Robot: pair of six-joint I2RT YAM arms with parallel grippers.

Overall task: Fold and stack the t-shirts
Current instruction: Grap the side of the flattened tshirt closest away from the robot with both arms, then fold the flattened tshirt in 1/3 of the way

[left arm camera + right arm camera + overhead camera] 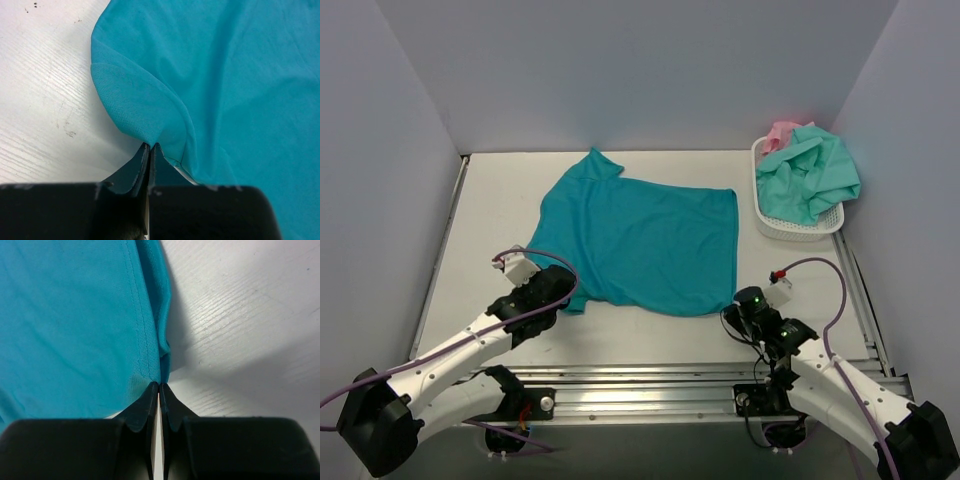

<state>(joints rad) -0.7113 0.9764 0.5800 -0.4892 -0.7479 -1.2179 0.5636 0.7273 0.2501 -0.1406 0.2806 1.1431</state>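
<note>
A deep teal-blue t-shirt lies spread on the white table, one sleeve pointing to the far left. My left gripper is shut on its near left corner, where the cloth bunches up at the closed fingertips. My right gripper is shut on its near right corner, pinching the stitched hem. A mint-green t-shirt and a pink t-shirt are heaped in a basket at the far right.
The white perforated plastic basket stands at the far right by the wall. A metal rail runs along the near table edge between the arm bases. Grey walls close the table on three sides.
</note>
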